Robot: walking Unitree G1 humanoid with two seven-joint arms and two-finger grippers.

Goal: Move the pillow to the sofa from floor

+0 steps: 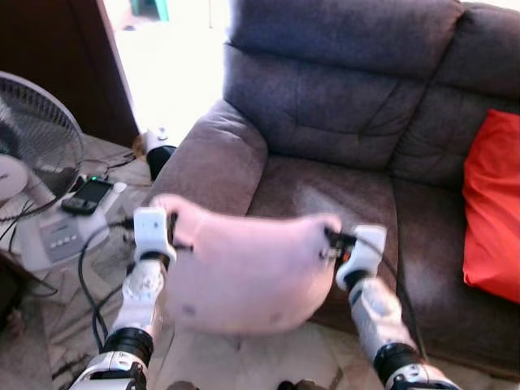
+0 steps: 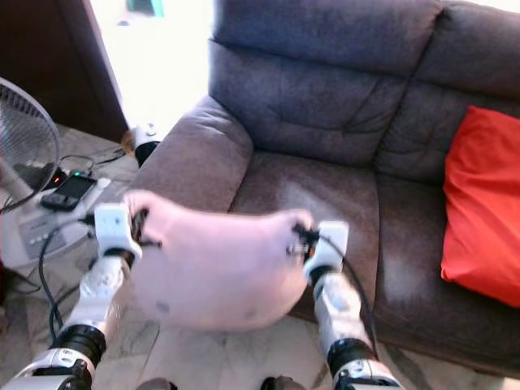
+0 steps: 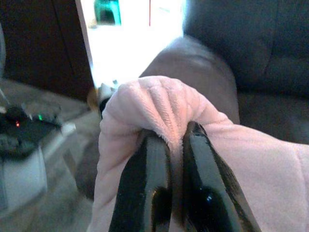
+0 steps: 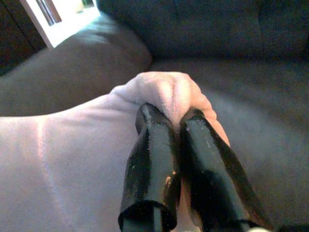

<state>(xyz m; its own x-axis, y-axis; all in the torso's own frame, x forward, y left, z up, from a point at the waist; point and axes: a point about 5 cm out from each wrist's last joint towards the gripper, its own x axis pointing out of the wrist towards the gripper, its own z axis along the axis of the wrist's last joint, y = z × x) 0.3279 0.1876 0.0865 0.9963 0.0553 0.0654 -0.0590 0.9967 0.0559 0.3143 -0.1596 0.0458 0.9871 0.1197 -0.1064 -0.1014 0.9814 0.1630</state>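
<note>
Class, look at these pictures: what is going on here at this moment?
A humanoid robot holds a pale pink pillow up in front of a grey sofa. Its left gripper pinches one edge and its right gripper pinches the opposite edge. The pillow hangs between them, off the floor, not yet on the seat. A red cushion lies on the sofa's right side.

The pillow is blurred in both eye views, its outline soft, and it hides the front edge of the sofa seat behind it. The red cushion is cut off by the right edge, and the fan by the left edge. In each wrist view, the pinched fabric is bunched between the fingertips of the left hand or right hand.
</note>
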